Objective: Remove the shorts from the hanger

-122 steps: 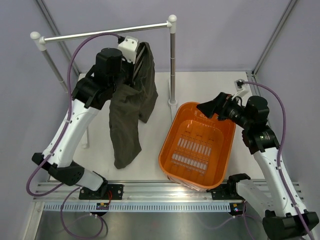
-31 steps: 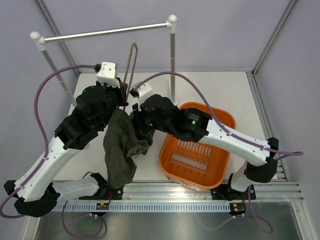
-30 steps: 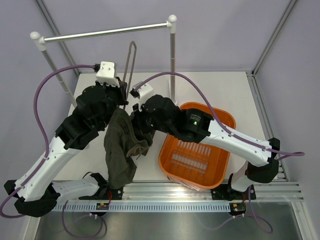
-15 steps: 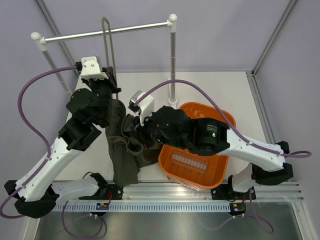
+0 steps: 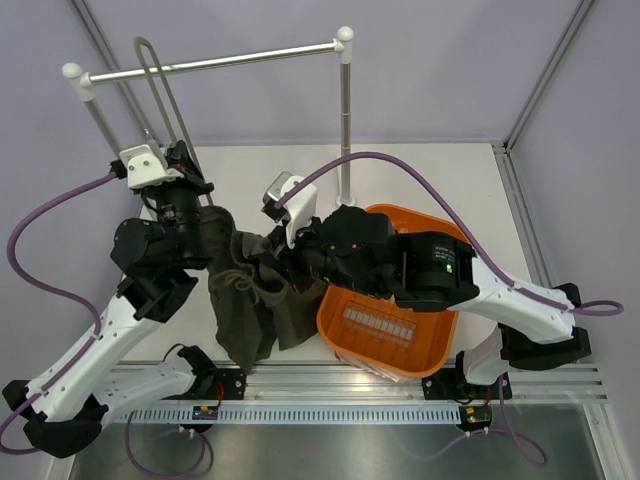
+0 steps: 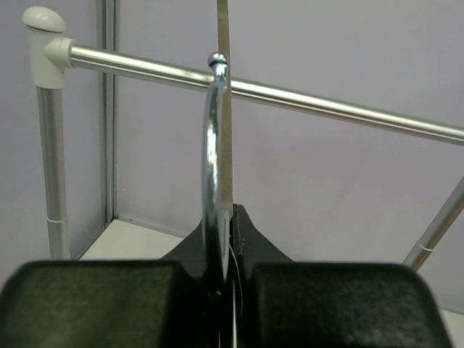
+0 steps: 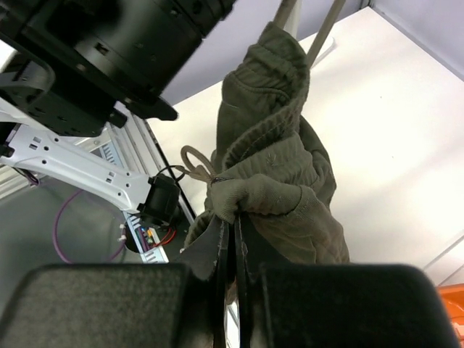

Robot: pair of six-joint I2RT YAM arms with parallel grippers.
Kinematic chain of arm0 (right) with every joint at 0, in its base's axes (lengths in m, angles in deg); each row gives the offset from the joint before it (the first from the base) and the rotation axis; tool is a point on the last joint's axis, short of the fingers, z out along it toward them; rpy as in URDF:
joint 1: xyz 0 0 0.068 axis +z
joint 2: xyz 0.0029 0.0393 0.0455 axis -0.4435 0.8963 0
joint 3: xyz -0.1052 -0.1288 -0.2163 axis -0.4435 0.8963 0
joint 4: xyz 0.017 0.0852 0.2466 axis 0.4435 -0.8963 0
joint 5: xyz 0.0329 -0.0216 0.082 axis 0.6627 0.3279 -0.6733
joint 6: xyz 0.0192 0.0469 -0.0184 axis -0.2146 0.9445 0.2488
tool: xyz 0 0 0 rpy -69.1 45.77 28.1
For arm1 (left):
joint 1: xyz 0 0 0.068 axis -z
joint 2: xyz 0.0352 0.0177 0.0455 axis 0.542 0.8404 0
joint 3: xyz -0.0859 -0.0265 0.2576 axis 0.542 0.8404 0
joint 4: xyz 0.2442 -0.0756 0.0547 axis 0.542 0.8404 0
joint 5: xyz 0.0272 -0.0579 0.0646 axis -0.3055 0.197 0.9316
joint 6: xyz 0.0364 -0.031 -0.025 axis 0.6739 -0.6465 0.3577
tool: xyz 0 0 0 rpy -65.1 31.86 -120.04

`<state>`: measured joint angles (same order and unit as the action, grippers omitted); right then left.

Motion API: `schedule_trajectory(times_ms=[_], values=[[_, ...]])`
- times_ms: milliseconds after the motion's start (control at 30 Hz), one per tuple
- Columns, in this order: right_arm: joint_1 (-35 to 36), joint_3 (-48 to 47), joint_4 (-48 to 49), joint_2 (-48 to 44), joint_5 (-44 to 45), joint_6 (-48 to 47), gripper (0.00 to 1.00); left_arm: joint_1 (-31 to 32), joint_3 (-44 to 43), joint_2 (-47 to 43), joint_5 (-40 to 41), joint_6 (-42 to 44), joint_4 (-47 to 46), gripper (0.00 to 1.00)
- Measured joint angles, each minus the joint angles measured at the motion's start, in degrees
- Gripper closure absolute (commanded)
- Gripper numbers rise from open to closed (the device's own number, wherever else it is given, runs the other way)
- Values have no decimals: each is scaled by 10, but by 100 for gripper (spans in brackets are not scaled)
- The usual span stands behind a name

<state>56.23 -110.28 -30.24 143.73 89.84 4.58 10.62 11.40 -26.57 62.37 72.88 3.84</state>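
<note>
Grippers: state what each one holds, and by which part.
Left gripper: the hanger, pinched by its metal hook. Right gripper: the shorts, pinched at the ribbed waistband.

**Top external view.** Illumination is even, diffuse and overhead. The white bench (image 5: pixel 430 170) is bright but not clipped. Shadows beneath the arms and the shorts (image 5: pixel 245 310) are faint and soft-edged. The metal strip (image 5: pixel 330 445) at the near edge shows a dull sheen. The frame posts (image 5: pixel 545 80) lean outward toward the corners, a wide-angle distortion.

**Left wrist view.** The left fingers (image 6: pixel 87 304) appear as dark, defocused blocks along the lower edge. Bright specular streaks run along the hanger (image 6: pixel 212 167) hook and the rail (image 6: pixel 304 98).

**Right wrist view.** The right fingers (image 7: pixel 109 304) are likewise blurred and near black. The shorts are sharp, with shading in the folds, and the bench behind is brightly lit.
</note>
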Motion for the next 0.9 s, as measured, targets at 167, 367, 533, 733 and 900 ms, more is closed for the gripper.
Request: schedule_trajectory(times_ms=[167,367,533,733,900], values=[[1,-29,-17,12,9,-17,100,0,19,-22,12,27,-56,100],[1,-30,-19,-11,16,-27,100,-1,97,-70,17,55,-152,100],[2,19,-13,-74,46,-29,100,-2,107,-106,-29,45,-179,100],[2,45,-12,-103,66,-26,100,-3,94,-149,-148,0,-184,100],[3,44,-13,-80,77,-31,100,-3,71,-167,-218,-42,-161,100]])
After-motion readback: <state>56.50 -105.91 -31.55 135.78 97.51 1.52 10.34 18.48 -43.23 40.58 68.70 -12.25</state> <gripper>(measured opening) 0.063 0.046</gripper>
